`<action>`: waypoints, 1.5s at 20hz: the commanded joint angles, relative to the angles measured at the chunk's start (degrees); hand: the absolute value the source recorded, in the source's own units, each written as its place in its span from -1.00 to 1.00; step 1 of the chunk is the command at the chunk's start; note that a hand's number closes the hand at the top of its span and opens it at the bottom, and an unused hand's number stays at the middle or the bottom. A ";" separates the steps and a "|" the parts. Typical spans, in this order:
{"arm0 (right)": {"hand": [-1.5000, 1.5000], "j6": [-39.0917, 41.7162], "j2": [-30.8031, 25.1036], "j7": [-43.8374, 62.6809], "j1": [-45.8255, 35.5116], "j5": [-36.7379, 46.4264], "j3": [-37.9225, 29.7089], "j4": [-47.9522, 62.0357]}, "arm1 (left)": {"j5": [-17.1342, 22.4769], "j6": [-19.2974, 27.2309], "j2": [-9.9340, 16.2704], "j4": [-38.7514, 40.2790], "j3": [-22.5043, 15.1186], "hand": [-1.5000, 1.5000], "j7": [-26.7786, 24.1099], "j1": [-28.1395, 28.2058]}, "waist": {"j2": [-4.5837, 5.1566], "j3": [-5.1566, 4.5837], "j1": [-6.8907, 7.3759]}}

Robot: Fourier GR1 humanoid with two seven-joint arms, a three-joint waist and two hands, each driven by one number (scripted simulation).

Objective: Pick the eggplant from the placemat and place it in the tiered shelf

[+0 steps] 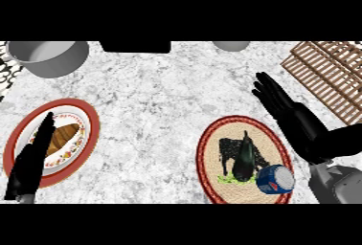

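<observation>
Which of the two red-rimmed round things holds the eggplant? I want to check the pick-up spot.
The woven placemat at the right, beside the right hand. The eggplant lies on it next to a blue can. The plate at the left carries bread instead.

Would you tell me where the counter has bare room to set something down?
The marble stretch between the plate and the placemat, up to the grey pot, is bare. The placemat is crowded: eggplant, blue can.

The surface [163, 110] is white marble with grey veins. A tan woven placemat [216, 143] has a red rim; on it lie a near-black eggplant [245, 158] and a blue can [275, 179]. The plate [78, 143] is red-edged with a patterned white inside. The shelf [329, 72] is brown wood; the pot [50, 57] is grey.
</observation>
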 commanded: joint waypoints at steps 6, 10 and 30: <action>1.00 6.64 3.52 -16.66 -3.96 -15.35 -21.80 10.00 | 5.77 -5.65 -2.04 -7.92 0.10 0.00 -0.49 -7.23 | 1.73 2.42 0.24; -1.00 0.27 -2.82 -3.63 5.46 -2.24 -13.11 25.46 | 8.74 -8.06 -3.16 -10.38 -1.74 0.00 4.18 -7.30 | 1.70 2.14 0.89; -1.00 26.59 -13.95 -0.91 4.98 6.52 -12.33 17.90 | 4.82 -10.40 -6.59 -12.53 0.63 0.00 7.43 -6.03 | 0.98 1.94 0.41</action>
